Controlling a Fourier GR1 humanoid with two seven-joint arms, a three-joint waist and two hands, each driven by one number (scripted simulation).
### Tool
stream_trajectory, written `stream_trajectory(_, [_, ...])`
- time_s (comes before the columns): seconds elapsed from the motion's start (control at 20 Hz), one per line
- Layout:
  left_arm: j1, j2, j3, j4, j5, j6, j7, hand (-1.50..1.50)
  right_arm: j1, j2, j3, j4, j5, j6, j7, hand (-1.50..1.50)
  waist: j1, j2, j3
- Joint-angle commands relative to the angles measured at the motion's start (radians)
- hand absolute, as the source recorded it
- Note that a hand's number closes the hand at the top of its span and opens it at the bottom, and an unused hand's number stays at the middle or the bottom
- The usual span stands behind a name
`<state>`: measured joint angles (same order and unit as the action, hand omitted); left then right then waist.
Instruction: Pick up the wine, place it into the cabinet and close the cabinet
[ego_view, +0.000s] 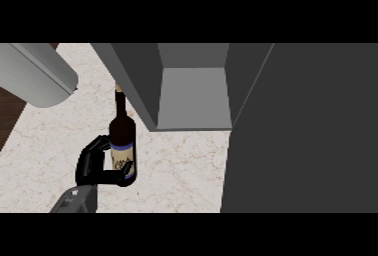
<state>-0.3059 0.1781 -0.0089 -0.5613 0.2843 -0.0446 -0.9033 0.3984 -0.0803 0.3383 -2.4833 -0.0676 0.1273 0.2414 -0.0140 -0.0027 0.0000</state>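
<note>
At the far left a big pale grey tube sticks in over the edge of the counter. The counter is light, with thin reddish lines like marble. Near the bottom left, a grey arm comes up, and its black left hand is curled around the wine bottle. The bottle is dark with a pale label and a blue band, and its neck points to the far side, just left of the cabinet. The grey cabinet is open. Its dark door fills the right side.
</note>
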Motion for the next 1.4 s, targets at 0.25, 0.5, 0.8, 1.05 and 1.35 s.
stream_trajectory(0.25, [0.035,0.029,-0.114,-0.300,-0.084,0.068,0.289,1.50,0.031,-0.013,-0.055,-0.060,-0.055,0.006,0.016,-1.50,0.017,-0.003,0.002])
stream_trajectory(0.5, [0.006,-0.015,-0.132,-0.384,-0.122,0.147,0.380,1.50,0.033,0.013,0.019,-0.101,-0.011,-0.017,0.049,-1.50,0.009,0.000,0.000])
stream_trajectory(0.8, [-0.086,-0.051,-0.149,-0.436,-0.156,0.195,0.544,1.50,0.013,-0.036,-0.139,-0.090,-0.149,0.032,0.059,-1.50,0.007,0.002,0.001])
stream_trajectory(1.05, [-0.114,-0.117,-0.242,-0.430,-0.282,0.322,0.615,1.50,0.067,-0.011,-0.092,-0.054,-0.117,0.050,-0.015,-1.50,0.001,0.000,0.001])
stream_trajectory(1.35, [-0.193,-0.158,-0.258,-0.456,-0.317,0.379,0.718,1.50,0.087,0.006,-0.035,-0.091,-0.049,0.029,0.018,-1.50,-0.017,-0.003,0.001])
